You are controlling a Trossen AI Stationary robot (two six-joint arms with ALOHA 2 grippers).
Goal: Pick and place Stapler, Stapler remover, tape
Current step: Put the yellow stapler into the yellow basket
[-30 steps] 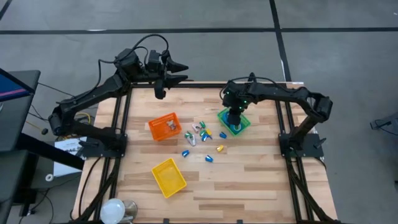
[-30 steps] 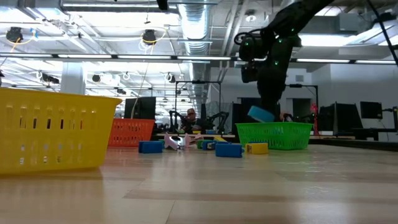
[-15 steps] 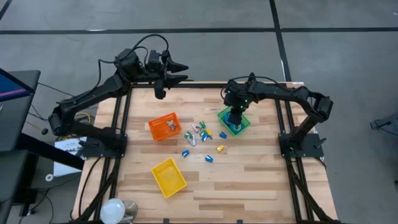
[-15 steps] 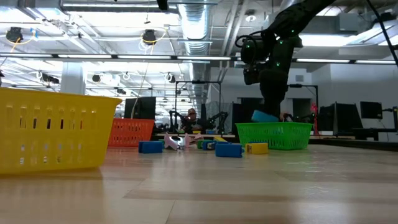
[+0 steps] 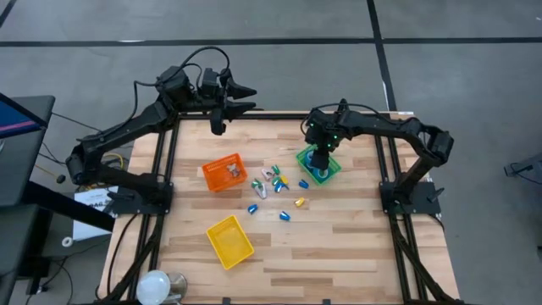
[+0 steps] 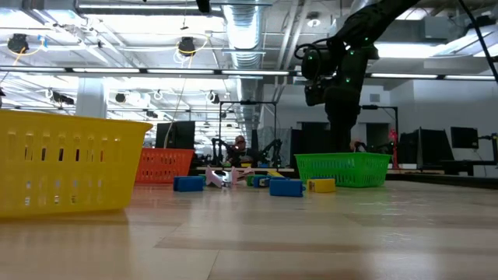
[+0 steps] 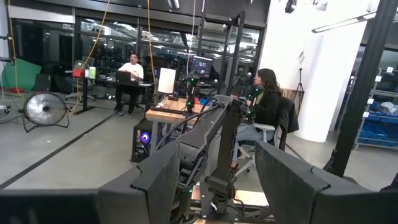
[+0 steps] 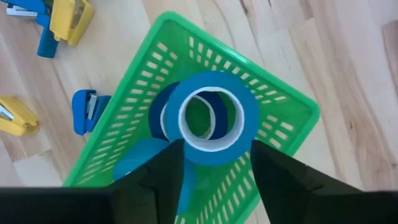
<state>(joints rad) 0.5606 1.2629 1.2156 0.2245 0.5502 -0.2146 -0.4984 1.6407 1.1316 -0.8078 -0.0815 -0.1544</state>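
A blue tape roll (image 8: 211, 118) lies on top of other blue rolls (image 8: 160, 118) inside the green bin (image 5: 318, 165). My right gripper (image 8: 217, 148) hangs open just above it, one finger on either side of the roll's near rim, pointing down into the bin. Small blue, yellow and green staplers (image 5: 279, 191) lie scattered at the table's middle, with a pale pink piece (image 5: 264, 180) among them. My left gripper (image 5: 252, 97) waits open and raised over the table's far left edge, with nothing between its fingers (image 7: 161, 180).
An orange bin (image 5: 224, 172) with small items stands left of centre. A yellow bin (image 5: 230, 241) stands nearer the front. A blue stapler (image 8: 87, 111) lies close beside the green bin's wall. A round white object (image 5: 157, 286) sits at the near left corner.
My right gripper has opened over the green bin. The blue tape roll that hung tilted below its fingers has dropped into the bin and now rests on the other rolls, below the rim in the low view.
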